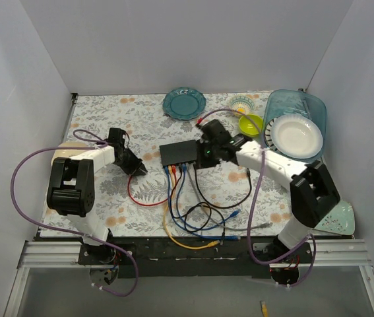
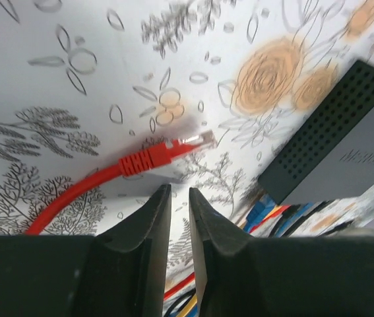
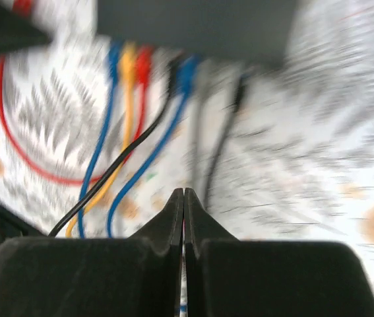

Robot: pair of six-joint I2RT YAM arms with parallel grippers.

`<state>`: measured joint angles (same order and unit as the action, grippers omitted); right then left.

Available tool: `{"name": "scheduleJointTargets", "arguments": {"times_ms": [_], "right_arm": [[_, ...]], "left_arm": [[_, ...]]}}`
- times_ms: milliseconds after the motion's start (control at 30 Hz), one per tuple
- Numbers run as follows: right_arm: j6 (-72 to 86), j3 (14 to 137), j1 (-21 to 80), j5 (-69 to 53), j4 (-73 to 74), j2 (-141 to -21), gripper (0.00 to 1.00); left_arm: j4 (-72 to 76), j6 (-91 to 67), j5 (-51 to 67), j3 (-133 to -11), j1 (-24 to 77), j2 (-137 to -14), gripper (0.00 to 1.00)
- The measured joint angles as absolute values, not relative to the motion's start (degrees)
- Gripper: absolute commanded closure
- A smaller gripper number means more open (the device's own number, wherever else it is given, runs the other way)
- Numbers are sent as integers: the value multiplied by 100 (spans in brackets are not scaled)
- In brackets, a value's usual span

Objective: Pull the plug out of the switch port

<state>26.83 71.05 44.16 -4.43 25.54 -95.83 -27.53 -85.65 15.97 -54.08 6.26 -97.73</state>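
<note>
Hovering right tool (image 3: 184, 195) at right end of small flat black switch box (image 1: 179, 152), tips pressed together, empty. Ports on box's near edge hold coloured cable plugs (image 3: 129, 59), long axes far-to-near, so I'd pull toward near. My left tool (image 2: 179, 191) narrowly parted, empty, left of box, pointing at loose red plug (image 2: 170, 150) on surface. Right tool nearer ports.

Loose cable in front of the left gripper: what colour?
The cable is red, clearest in the left wrist view.

Teal plate (image 1: 184, 104) at back; yellow bowl (image 1: 250, 123) beside blue bin (image 1: 299, 101) holding white plate (image 1: 296, 136).
</note>
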Motion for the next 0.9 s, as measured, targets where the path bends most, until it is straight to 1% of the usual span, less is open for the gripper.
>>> {"name": "scheduleJointTargets", "arguments": {"times_ms": [100, 200, 333, 467, 633, 900], "right_arm": [[2722, 7050, 3485, -329, 2443, -9380, 99], [2753, 7037, 3030, -202, 2373, -9660, 99], [2897, 7223, 2930, -235, 2294, -10551, 99], [3124, 7861, 2877, -467, 2246, -11476, 99], [3579, 8276, 2724, -663, 1820, -11904, 99], [4093, 8473, 2467, -1643, 910, -12387, 99]], "left_arm": [[-2639, -8777, 1479, -5487, 576, -9773, 80], [-2484, -8976, 1396, -5791, 556, -9839, 80], [-2193, -9124, 1470, -6580, 558, -10442, 80], [-1944, -9240, 1603, -6639, 574, -10925, 79], [-1793, -9347, 1935, -6587, 598, -11041, 79], [-1461, -9354, 2768, -6879, 692, -11513, 79]]}}
